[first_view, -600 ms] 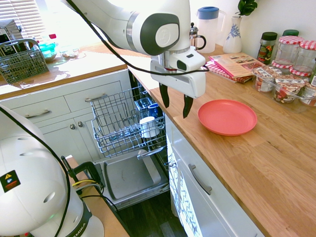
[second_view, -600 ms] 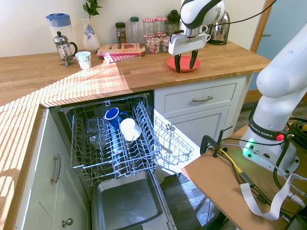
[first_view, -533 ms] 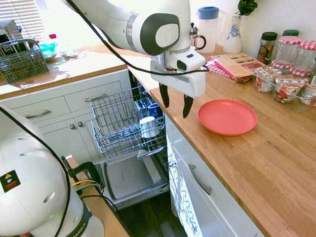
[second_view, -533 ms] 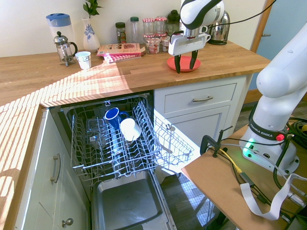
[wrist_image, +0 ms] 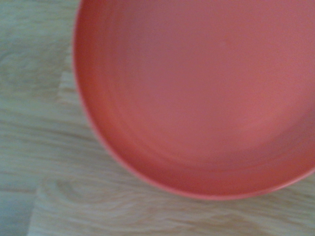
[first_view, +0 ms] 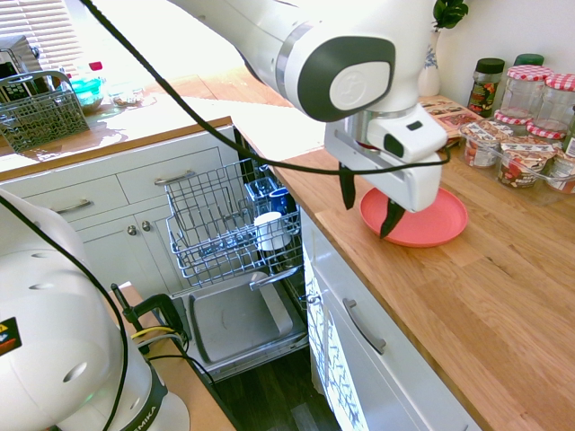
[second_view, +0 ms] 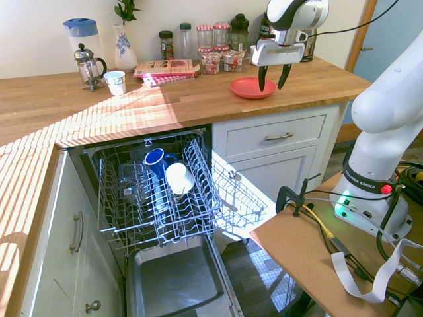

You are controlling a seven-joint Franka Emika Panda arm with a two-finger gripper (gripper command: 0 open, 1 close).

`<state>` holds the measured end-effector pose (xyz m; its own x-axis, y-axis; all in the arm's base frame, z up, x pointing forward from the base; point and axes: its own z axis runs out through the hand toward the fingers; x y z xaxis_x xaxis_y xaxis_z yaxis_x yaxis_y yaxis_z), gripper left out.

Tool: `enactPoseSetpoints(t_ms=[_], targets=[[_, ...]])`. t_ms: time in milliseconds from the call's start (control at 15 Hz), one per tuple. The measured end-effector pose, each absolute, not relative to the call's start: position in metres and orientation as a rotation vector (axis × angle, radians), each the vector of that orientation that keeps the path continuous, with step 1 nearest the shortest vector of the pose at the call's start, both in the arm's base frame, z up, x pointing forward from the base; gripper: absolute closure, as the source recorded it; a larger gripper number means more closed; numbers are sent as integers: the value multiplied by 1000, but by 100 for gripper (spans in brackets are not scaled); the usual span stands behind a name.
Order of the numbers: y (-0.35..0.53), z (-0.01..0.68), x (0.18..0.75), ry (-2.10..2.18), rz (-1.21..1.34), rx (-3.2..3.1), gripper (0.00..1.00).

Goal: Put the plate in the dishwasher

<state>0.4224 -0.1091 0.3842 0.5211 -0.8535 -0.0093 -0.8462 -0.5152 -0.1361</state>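
One red plate (second_view: 253, 88) on the worktop (second_view: 192, 105), one gripper (second_view: 273, 77) hovering wide and empty, two mugs (second_view: 169, 170) in the dishwasher (second_view: 158, 198)!

White robot arm (first_view: 269, 45) reaches over the worktop (first_view: 503, 296), wrist bent, its hand (first_view: 369, 215) pointing down, two black fingers (first_view: 392, 219) spread apart.
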Motion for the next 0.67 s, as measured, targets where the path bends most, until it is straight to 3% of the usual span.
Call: enactPoseSetpoints(t_ms=[333,667], targets=[[-182,361,436,1534,-135,-2417,0],[-202,340,462,1472,-141,-2302,0]])
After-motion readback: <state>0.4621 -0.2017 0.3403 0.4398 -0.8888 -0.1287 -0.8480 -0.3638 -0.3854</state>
